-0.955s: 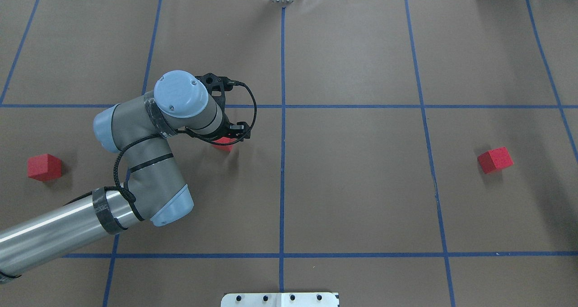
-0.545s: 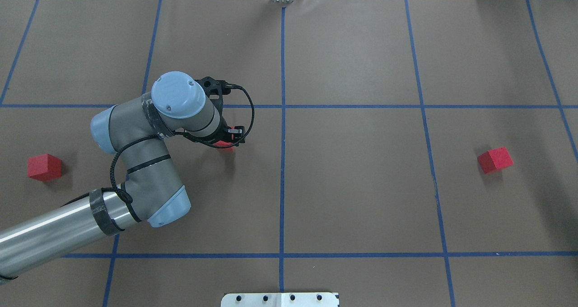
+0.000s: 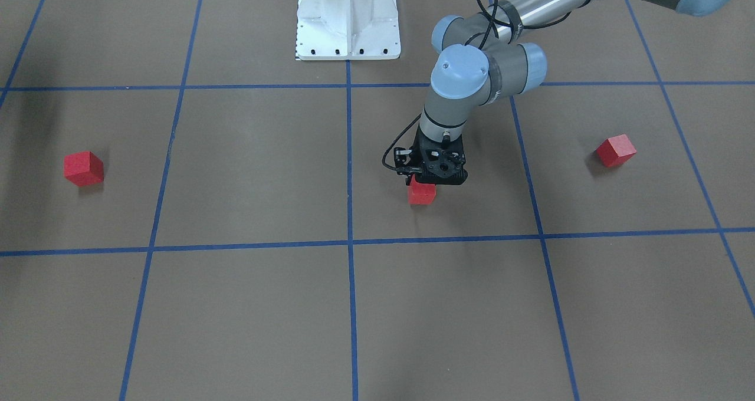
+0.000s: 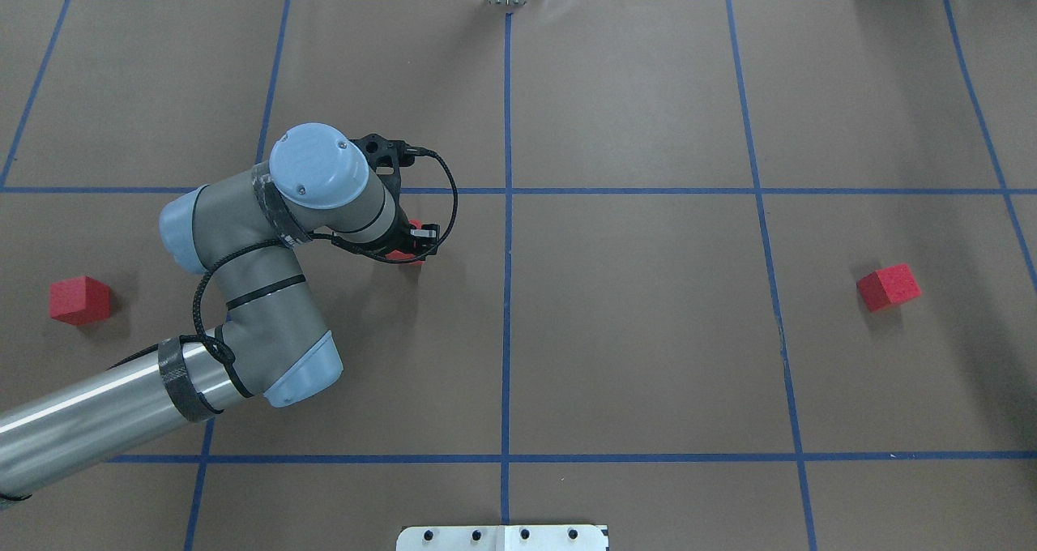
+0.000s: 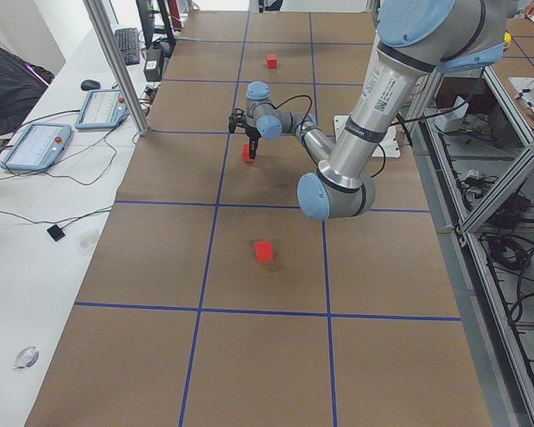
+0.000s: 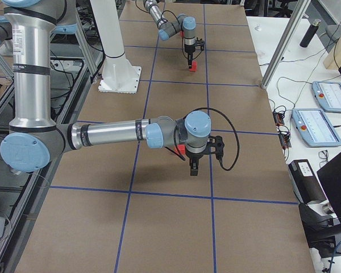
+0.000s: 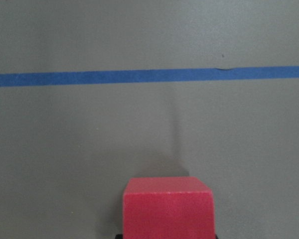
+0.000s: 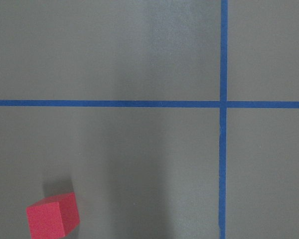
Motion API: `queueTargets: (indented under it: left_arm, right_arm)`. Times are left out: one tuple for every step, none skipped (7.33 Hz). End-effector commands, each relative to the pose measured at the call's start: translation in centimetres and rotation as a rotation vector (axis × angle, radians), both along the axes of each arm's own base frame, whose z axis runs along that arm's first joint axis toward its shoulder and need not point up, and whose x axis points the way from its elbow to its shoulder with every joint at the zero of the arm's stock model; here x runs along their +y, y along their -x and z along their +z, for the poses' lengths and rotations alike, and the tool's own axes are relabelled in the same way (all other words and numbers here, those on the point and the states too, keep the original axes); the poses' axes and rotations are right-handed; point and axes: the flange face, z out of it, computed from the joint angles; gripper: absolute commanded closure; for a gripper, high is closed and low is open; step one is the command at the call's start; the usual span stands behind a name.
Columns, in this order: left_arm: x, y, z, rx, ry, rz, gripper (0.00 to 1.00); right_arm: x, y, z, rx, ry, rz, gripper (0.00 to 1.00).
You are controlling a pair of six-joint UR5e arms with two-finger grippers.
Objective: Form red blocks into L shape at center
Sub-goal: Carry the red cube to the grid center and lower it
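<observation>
Three red blocks lie on the brown gridded table. My left gripper (image 4: 405,247) points straight down over one red block (image 3: 422,194) and is shut on it. That block fills the bottom middle of the left wrist view (image 7: 168,209). It sits about a third of a grid square to the left of the center tape crossing (image 4: 508,190). A second red block (image 4: 78,300) rests at the far left. The third red block (image 4: 889,287) lies at the far right, also low in the right wrist view (image 8: 53,215). My right gripper (image 6: 193,168) shows only in the exterior right view, so I cannot tell its state.
The white robot base plate (image 4: 502,537) sits at the near table edge. Tablets and cables (image 5: 36,147) lie on the white bench beyond the far edge, by an aluminium post (image 5: 116,67). Blue tape lines (image 4: 761,211) divide the surface into large squares.
The left arm's wrist has shifted slightly to the left. The red block under the gripper now shows a little farther from the robot. The other two blocks have not moved.
</observation>
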Motion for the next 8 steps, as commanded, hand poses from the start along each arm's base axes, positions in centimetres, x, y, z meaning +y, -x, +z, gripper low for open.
queueTargets:
  left_arm:
    - [-1.5, 2.8, -5.1, 0.007, -0.002, -0.042, 1.00]
    - [-2.7, 1.9, -7.9, -0.004, 0.012, -0.058, 1.00]
    - [-4.2, -0.1, -9.7, -0.019, 0.035, -0.072, 1.00]
    - [-5.7, -2.4, -10.9, -0.025, 0.102, -0.118, 1.00]
    - [-6.8, -4.4, -12.6, -0.035, 0.128, -0.132, 1.00]
    - [-6.2, -6.2, -12.9, -0.051, 0.128, -0.131, 1.00]
    - [-5.7, -7.1, -12.8, -0.058, 0.105, -0.187, 1.00]
    - [-5.6, -8.4, -11.7, -0.059, 0.098, -0.179, 1.00]
  right_arm:
    - [-0.4, 0.1, -0.6, -0.008, -0.005, -0.001, 0.00]
    - [-0.5, 0.1, -0.7, -0.008, -0.006, -0.001, 0.00]
    - [-0.6, 0.1, -0.6, -0.008, -0.005, -0.001, 0.00]
    - [-1.0, 0.1, -0.6, -0.008, -0.004, 0.000, 0.00]
    - [-1.0, 0.1, -0.5, -0.008, -0.001, 0.000, 0.00]
    - [-1.1, 0.1, -0.6, -0.008, -0.002, 0.000, 0.00]
    - [-1.1, 0.1, -0.6, -0.007, -0.002, 0.000, 0.00]
    - [-1.0, 0.1, -0.6, -0.008, -0.002, 0.000, 0.00]
